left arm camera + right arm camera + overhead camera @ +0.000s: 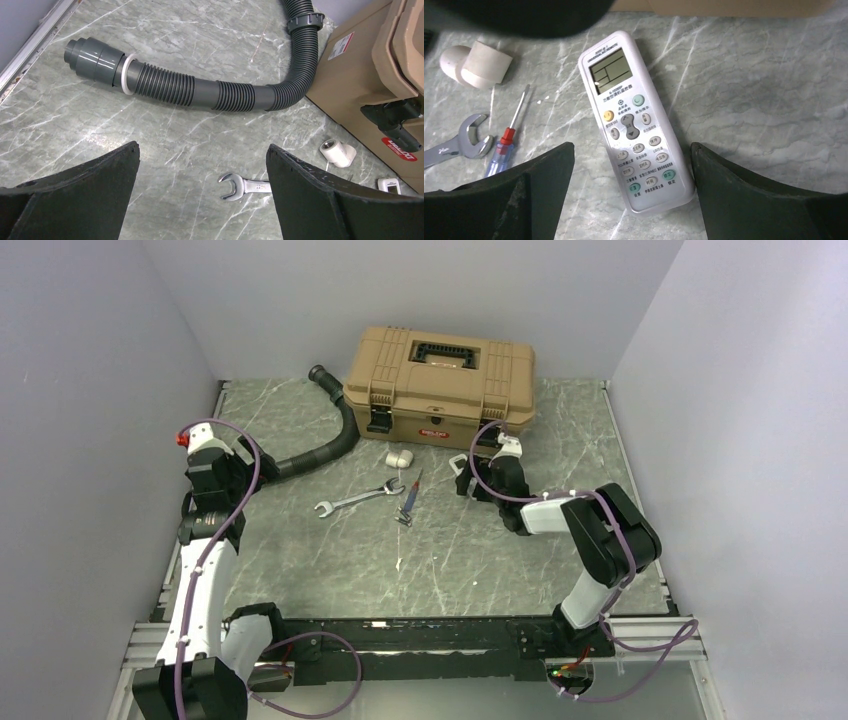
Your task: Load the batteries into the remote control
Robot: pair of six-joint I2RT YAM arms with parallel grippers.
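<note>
Lying buttons-up on the grey-green marbled table [500,540], the slim white remote control [634,120] sits right of centre, near the front of the tan plastic toolbox [440,375] at the far side. The toolbox lid is down, so its contents cannot be seen.

The right gripper [631,147] hovers over the remote control with its black fingers spread wide on either side of the button end, gripping nothing. The left gripper [202,147] is also spread wide and holds nothing, above bare table at the left.

Only the right wrist view shows the remote's pale display and rows of buttons. To its left lie a stubby white cylindrical fitting [479,65], a silver open-ended wrench [454,145] and a thin screwdriver with a red and blue handle [504,145].

Only the left wrist view shows the smooth cuff and white ring on the dark grey corrugated hose [225,92]. In the top view the left arm hides that end.
</note>
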